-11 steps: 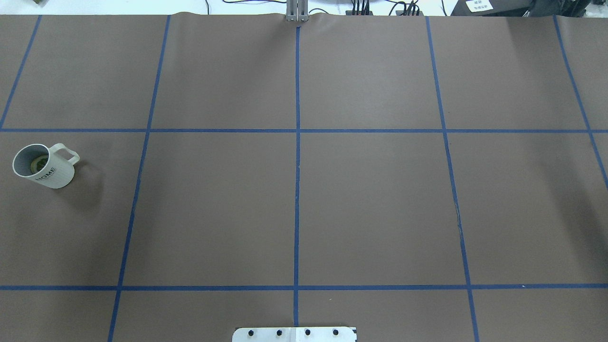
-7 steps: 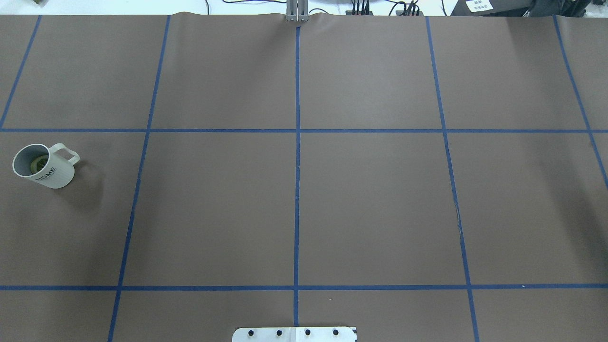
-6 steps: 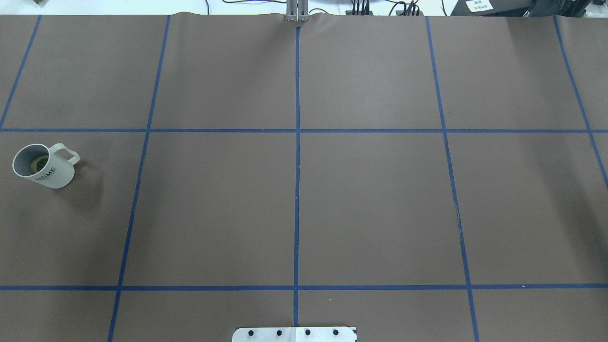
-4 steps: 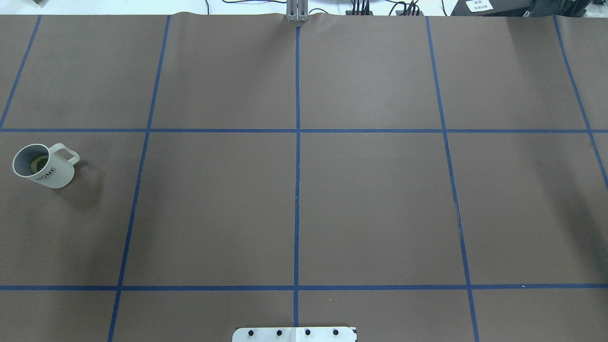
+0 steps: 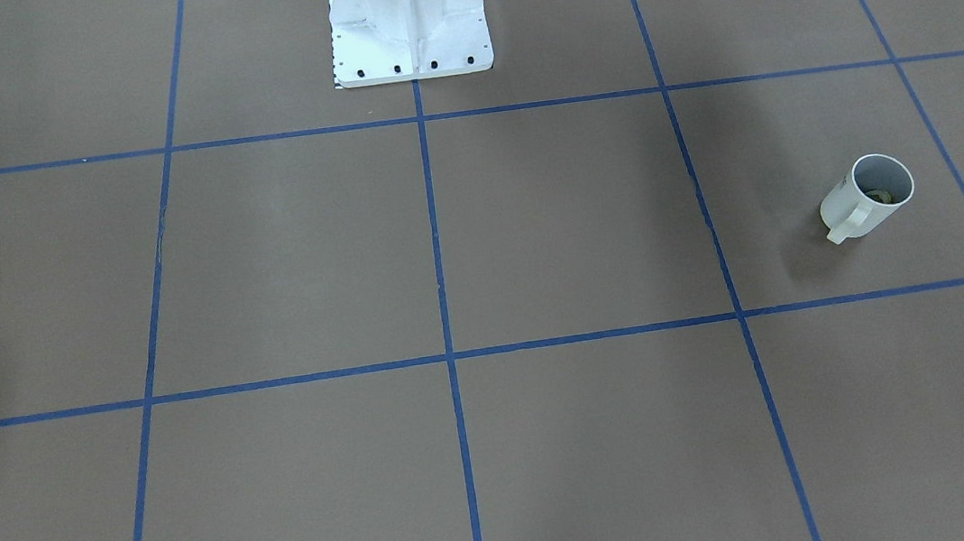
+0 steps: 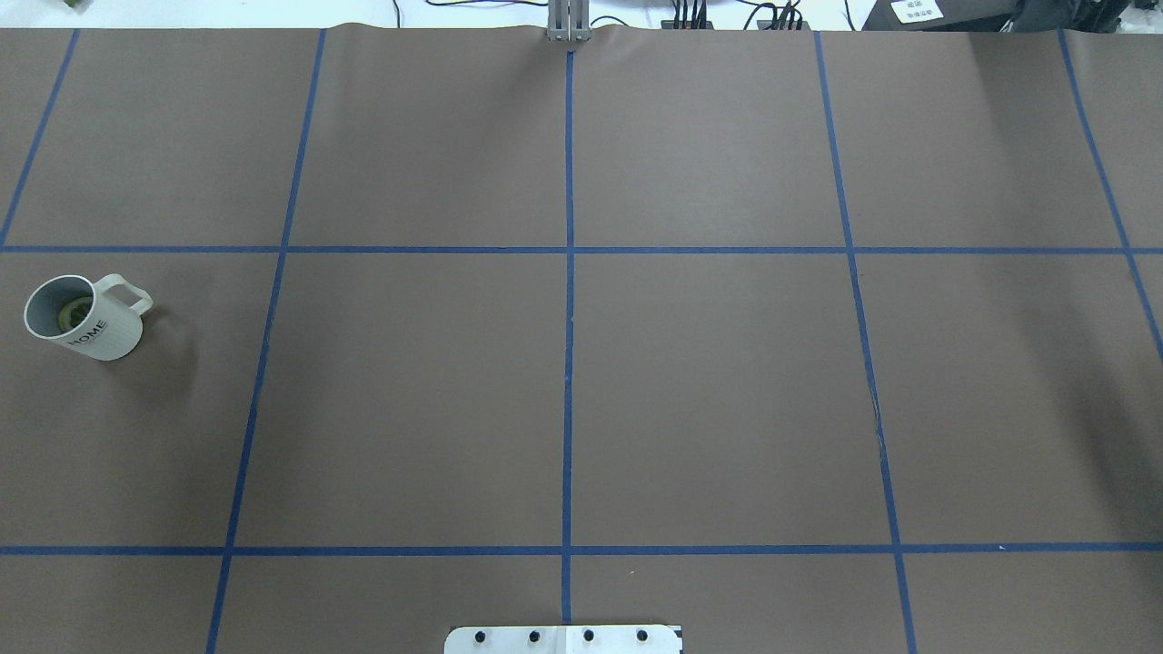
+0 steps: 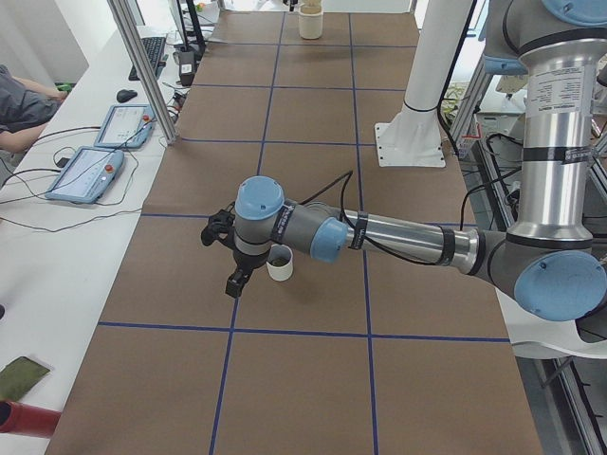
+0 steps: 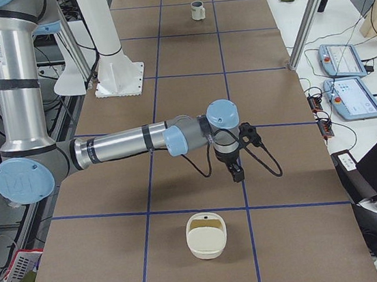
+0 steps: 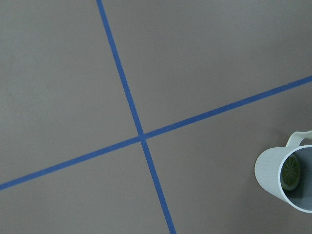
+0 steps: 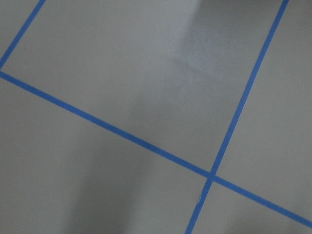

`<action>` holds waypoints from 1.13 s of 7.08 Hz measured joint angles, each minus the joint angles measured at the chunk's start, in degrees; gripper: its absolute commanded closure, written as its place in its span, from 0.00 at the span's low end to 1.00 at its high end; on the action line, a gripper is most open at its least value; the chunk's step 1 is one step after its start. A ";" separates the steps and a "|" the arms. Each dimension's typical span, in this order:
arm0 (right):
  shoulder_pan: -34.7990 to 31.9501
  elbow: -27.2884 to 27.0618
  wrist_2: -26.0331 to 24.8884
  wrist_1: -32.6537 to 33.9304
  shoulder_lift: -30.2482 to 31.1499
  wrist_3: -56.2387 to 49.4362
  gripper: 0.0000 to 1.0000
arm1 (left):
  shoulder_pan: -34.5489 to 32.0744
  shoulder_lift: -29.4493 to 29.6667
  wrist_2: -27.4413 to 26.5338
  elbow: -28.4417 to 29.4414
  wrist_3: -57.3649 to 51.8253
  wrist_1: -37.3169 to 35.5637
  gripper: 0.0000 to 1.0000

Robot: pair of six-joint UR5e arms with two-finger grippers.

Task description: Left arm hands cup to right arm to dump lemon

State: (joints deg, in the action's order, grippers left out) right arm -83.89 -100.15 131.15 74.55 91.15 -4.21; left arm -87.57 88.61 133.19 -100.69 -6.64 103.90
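Small white loop-handled mug (image 6: 84, 318) stands upright to contain its yellow-green lemon slice (image 9: 291, 171), ungrasped; black left gripper (image 7: 234, 282) near, black right gripper (image 8: 237, 173) well apart, jaws of both wide open.

The table (image 6: 727, 409) is being covered from edge to edge by a brown sheet, and it is being divided into large rectangles by blue tape lines (image 6: 569, 363). The cup (image 6: 86, 318) is standing upright on the sheet near the robot's left end, in the middle row of rectangles and apart from every line, with its handle being pointed toward the far side and the table's middle. A white base plate (image 5: 412, 52) is fixed at the robot's edge, where the centre line ends. A cream container (image 8: 205, 235) is standing near the right end, between two lines.
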 measured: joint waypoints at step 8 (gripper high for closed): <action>16.75 -0.48 -7.12 -21.24 -5.40 21.91 0.00 | 12.53 -1.62 1.20 4.47 27.65 16.94 0.00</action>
State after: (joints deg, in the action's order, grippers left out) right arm -67.14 -100.63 124.03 53.31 85.75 17.70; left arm -75.05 86.99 134.39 -96.22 21.01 120.85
